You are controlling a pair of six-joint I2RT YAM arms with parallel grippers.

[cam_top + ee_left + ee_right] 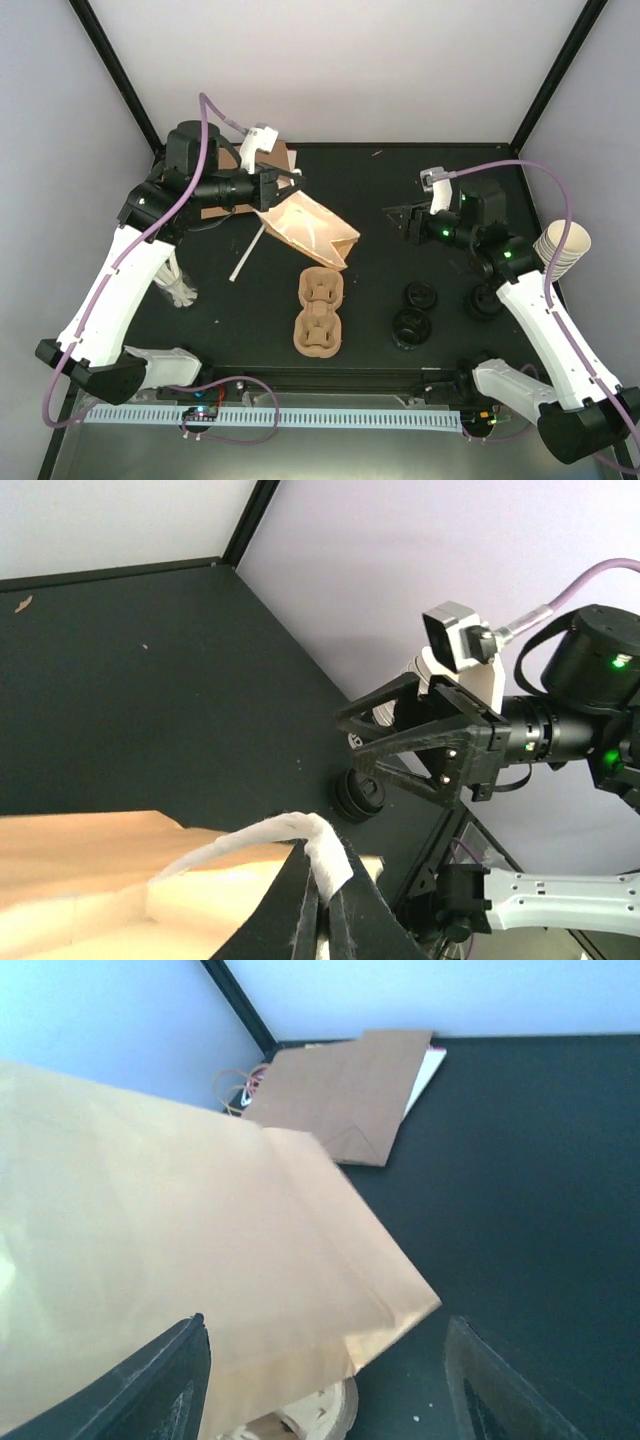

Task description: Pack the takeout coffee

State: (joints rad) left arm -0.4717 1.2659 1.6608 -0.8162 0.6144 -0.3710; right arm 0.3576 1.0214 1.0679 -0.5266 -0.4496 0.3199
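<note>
Three small dark cups with black lids stand at the right: one (420, 295), one (410, 326) and one (482, 301) beside the right arm. A brown pulp tray (320, 311) lies at the centre with no cups in it. A tan paper bag (306, 230) hangs tilted behind the tray. My left gripper (288, 185) is shut on the bag's white handle (322, 852). My right gripper (398, 218) is open and empty, facing the bag (150, 1240) from the right, apart from it. One cup (360, 795) shows in the left wrist view, below the right gripper (415, 742).
A flat folded brown bag (288, 160) lies at the back left; it also shows in the right wrist view (350, 1090). A stack of cream paper cups (562, 246) stands at the right edge. A white stick (245, 255) and a clear holder (180, 291) are at the left.
</note>
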